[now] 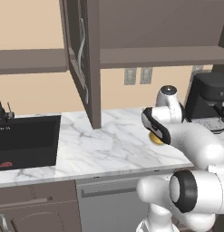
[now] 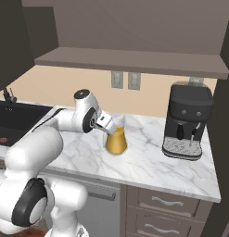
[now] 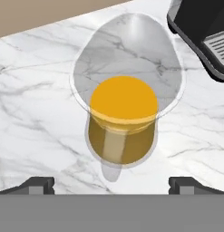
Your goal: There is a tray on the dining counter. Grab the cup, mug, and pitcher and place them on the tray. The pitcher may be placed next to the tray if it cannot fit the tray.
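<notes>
- Hand view: I look almost straight down on the pitcher (image 3: 123, 120), amber body with a clear whitish top, standing upright on the marble worktop (image 3: 36, 113).
- My gripper (image 3: 111, 183) hangs above it; jaws spread wide, one dark tip on either side, nothing held.
- Right base view: pitcher (image 2: 117, 141) sits between the black sink (image 2: 16, 118) and the coffee machine (image 2: 186, 121), nearer the machine, apart from both.
- Left base view: my arm hides most of the pitcher (image 1: 156, 138).
</notes>
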